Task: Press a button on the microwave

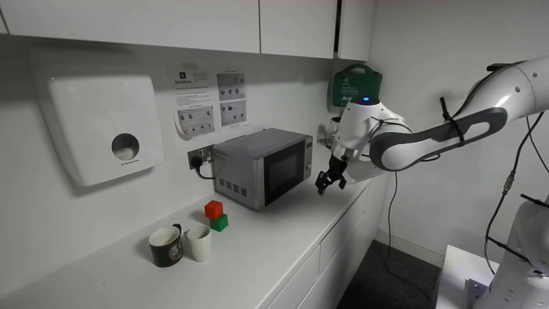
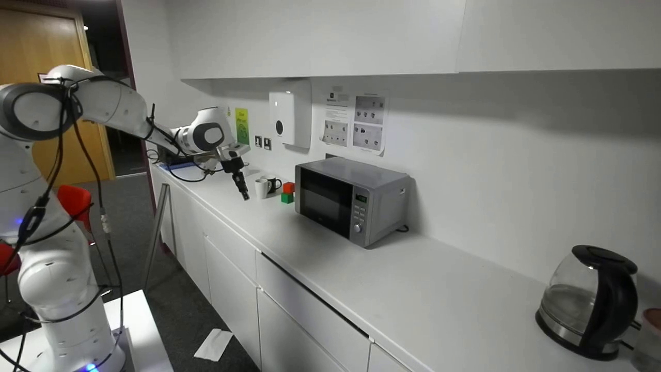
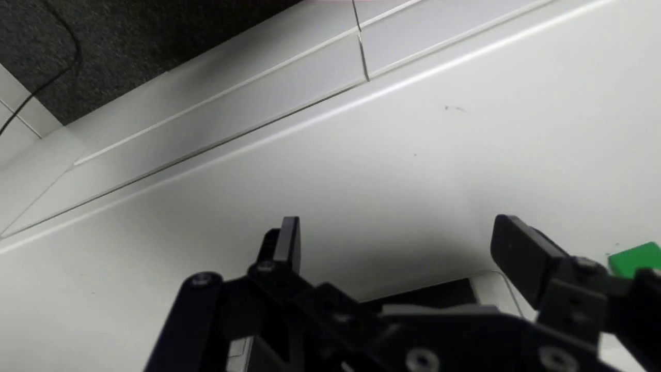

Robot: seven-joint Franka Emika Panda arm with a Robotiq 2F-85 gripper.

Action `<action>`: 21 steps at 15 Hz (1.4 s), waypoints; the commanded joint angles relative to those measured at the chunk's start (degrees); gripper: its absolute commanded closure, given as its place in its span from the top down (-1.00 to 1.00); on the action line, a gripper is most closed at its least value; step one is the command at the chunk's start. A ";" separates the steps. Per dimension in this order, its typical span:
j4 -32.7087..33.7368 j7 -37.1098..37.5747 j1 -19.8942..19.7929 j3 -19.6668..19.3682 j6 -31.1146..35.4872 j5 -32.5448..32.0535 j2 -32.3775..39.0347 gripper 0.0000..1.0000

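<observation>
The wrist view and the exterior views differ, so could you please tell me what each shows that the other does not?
Only the wrist view shows a small smudge toward the front of the counter. Only the exterior views show the dark mug, white mug, red block and dispenser. All share the gripper, counter, green block and at least part of the microwave.

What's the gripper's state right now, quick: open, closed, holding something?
Gripper: open, holding nothing.

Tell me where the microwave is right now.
In an exterior view, the microwave stands on the counter near the picture's centre, just right of the red block and green block.
</observation>
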 commanded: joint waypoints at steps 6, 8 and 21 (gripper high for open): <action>3.26 1.97 -0.38 -11.56 0.80 -0.89 9.40 1.00; 3.55 2.63 -0.37 -13.56 1.32 -1.15 10.40 1.00; 5.42 13.21 -1.35 -19.42 7.47 -3.64 11.64 1.00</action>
